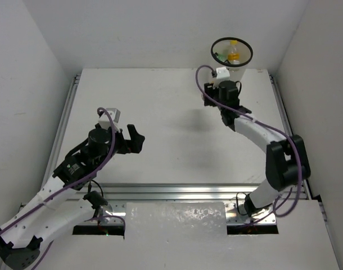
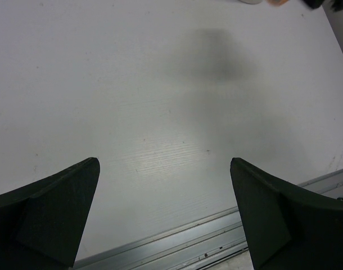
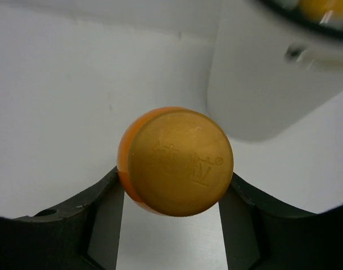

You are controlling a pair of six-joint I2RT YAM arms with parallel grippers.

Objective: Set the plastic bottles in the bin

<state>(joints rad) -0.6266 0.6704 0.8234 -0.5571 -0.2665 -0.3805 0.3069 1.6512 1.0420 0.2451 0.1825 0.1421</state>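
Right wrist view: right gripper [image 3: 174, 177] clamps orange bottle [image 3: 176, 160] end-on between jaws, bin [image 3: 256, 84] just ahead, up-right; next, probably lift over rim and release; left gripper [image 2: 165, 163] spread, empty.

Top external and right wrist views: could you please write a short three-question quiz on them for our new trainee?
1. True or false: the left gripper holds a bottle.
2. Which is clamped in the right gripper? A) an orange bottle B) a green bottle C) nothing
3. Short answer: what can be seen inside the bin?

Key: 1 false, it is open over bare table. 2 A. 3 a yellow-capped bottle.
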